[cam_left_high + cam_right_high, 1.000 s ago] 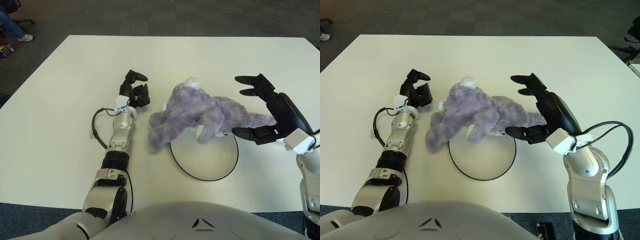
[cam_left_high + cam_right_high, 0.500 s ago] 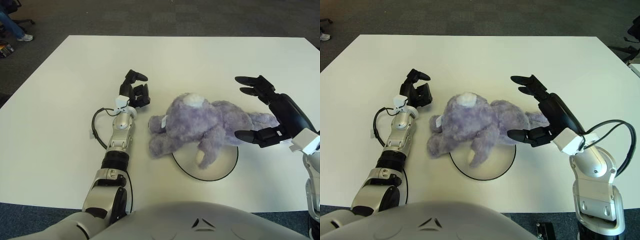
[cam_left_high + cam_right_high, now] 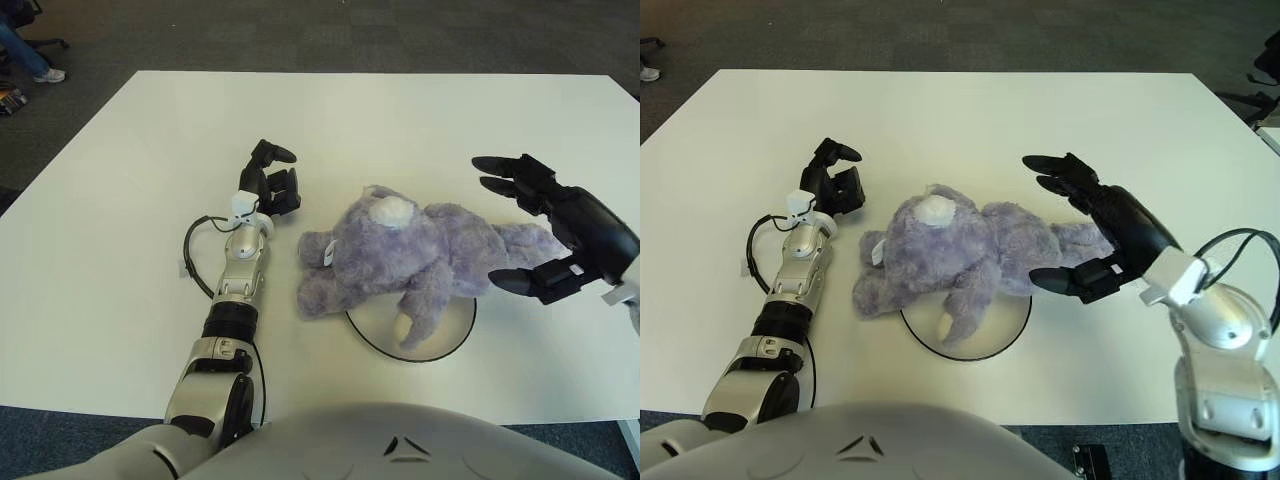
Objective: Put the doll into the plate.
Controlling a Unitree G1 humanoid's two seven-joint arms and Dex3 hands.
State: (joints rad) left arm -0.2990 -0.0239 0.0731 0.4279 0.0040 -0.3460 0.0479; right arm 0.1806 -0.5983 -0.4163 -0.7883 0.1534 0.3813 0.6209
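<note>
Your purple plush doll [image 3: 420, 255] lies sprawled across the white plate [image 3: 440, 335], covering most of it; only the plate's near rim shows, and the doll's head and a leg spill off its left side onto the white table [image 3: 120, 230]. Your right hand [image 3: 1095, 230] sits just right of the doll, fingers spread, holding nothing. Your left hand [image 3: 270, 185] shows left of the doll, fingers loosely curled and empty, with bare table all around it. Since a second ago the doll has dropped from the lifted hold and settled, and your right hand has opened its fingers wider.
</note>
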